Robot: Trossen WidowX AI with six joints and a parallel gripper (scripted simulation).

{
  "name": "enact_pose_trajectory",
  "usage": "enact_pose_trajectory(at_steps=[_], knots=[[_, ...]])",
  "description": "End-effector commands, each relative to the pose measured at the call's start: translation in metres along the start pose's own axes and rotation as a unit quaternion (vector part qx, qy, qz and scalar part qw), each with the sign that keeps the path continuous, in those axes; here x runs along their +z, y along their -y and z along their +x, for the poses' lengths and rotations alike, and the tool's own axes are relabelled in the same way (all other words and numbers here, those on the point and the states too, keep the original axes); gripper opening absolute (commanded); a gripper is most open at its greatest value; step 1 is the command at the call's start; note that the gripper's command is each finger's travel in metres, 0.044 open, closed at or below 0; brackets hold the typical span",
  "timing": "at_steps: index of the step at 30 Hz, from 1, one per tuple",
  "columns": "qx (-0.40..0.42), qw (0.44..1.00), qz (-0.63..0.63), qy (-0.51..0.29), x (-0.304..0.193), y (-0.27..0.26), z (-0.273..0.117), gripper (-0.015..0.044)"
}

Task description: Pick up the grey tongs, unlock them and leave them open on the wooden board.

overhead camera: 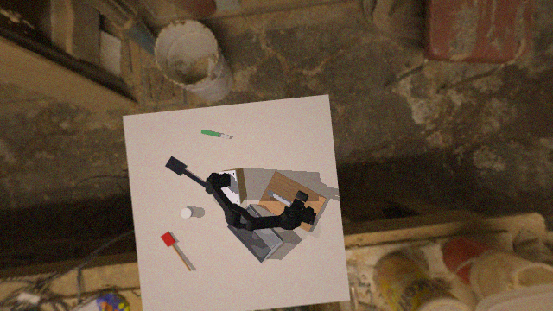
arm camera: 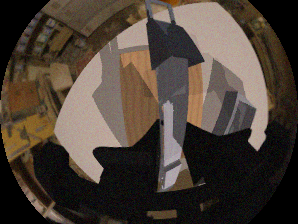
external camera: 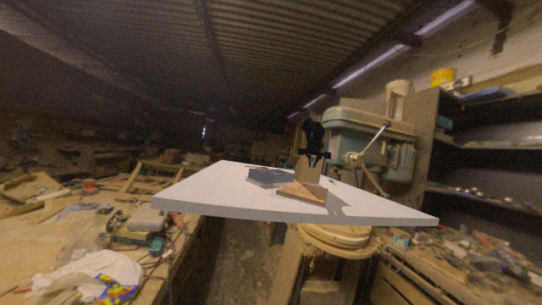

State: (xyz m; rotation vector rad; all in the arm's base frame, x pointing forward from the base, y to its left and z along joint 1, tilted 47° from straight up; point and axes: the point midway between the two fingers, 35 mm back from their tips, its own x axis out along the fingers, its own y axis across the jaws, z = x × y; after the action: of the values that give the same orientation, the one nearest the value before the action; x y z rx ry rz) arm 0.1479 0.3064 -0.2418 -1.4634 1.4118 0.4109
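The black six-joint arm reaches out over a white square table, and its black gripper is closed on the long grey metal tongs. The tongs are off the grey rectangular roasting tin; seen from the top, their pale length shows over the brown wooden board, partly covered by the gripper. In the wrist view they run up from the fingers to a wide dark section, with a pale grey frame-like loop beyond it. Whether the lock is released cannot be made out. In the exterior view the gripper points downward, raised above the table, its fingers in front of an upright tan panel. The board lies flat near the tin. Elsewhere on the table are a slim green-and-white stick-like object, a small white cylinder, and a red square-headed tool with a thin wooden handle. A dark square block sits at the end of a thin dark shaft near the arm's rear.
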Motion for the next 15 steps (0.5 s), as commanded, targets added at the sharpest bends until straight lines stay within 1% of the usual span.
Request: enact_pose_trajectory(at_steps=[1,15], knots=[[-0.001,1.000,-0.002,0.028,0.0028,-0.0014,-0.0022,-0.0150],[0.003,0.993,-0.002,0.116,0.0055,-0.0055,-0.0008,-0.0150]])
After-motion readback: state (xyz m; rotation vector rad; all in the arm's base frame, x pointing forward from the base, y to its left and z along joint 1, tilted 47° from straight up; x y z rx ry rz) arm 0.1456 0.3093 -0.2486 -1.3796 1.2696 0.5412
